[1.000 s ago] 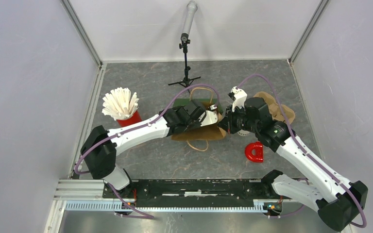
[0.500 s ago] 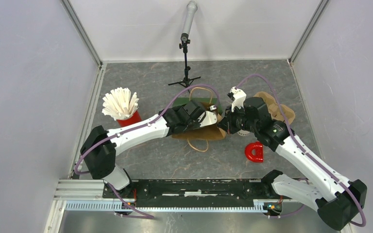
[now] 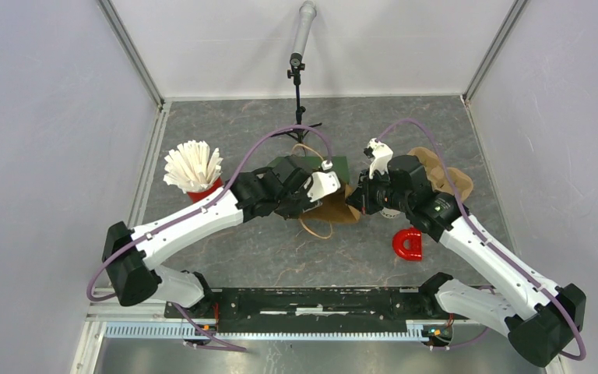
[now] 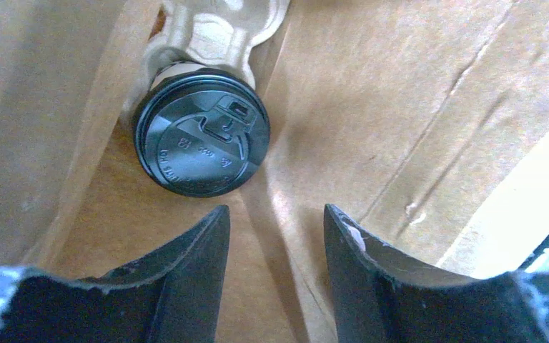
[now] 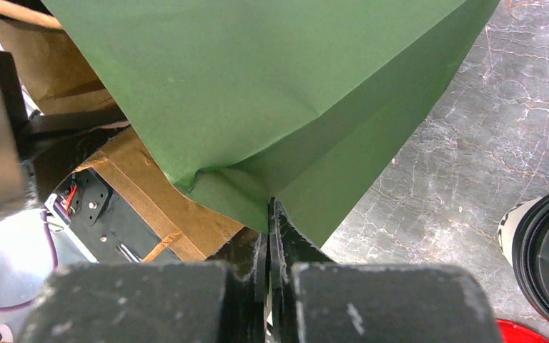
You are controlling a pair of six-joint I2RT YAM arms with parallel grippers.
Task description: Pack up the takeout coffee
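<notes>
Overhead, both arms meet at the green bag (image 3: pixel 292 164) mouth.
Left wrist: left gripper (image 4: pixel 275 221) jaws apart, empty; takeout coffee (image 4: pixel 201 133) sits inside the bag, just beyond the fingertips.
Right wrist: right gripper (image 5: pixel 268 214) pinched onto the bag's green edge.

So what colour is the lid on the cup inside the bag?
Black; the left wrist view shows the lid best.
</notes>
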